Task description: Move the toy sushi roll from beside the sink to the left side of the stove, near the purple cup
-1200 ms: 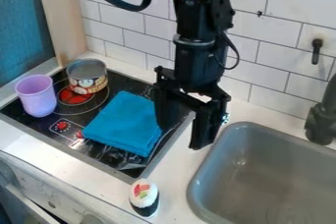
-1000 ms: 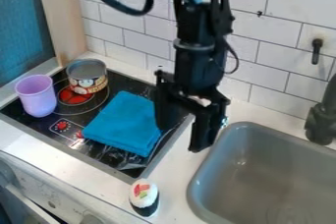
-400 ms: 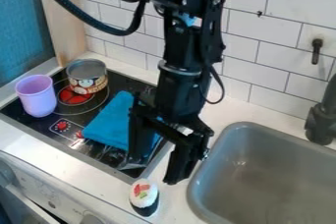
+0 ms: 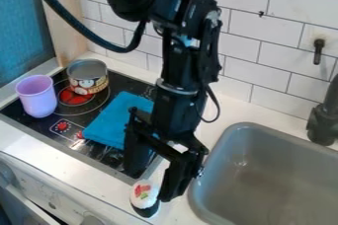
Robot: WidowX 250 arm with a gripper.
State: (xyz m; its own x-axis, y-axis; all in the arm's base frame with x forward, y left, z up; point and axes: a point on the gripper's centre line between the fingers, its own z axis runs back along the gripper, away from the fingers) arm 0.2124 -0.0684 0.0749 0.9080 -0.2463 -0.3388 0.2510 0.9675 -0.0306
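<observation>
"Toy sushi (image 4: 145, 198): position to be logged?"

"Noted upright on white counter (image 4: 177, 212), nr front edge, btwn cooktop (image 4: 92, 154) & sink (image 4: 267, 152). Gripper (image 4: 150, 185) seen just above/behind it; far-side part of toy overlapped in view by one fingertip."

"Gripper state?"

"Open: fingers spread wide, nothing held. Contact w/ toy can't be confirmed from this angle."

"Main risk, est.?"

"Off-centre descent. If gap isn't lined up, toy could be struck on top or side by a fingertip & tipped; cause: narrow, upright shape, prob. light."

"If knocked?"

"Could be rolled off front edge or into sink, both being close; round side wouldn't help."

"Other hazards?"

"Cooktop-side finger hangs nr blue cloth (image 4: 113, 123); cloth could be snagged if swung low. Poss. slip too, if only rounded white top is pinched."
</observation>
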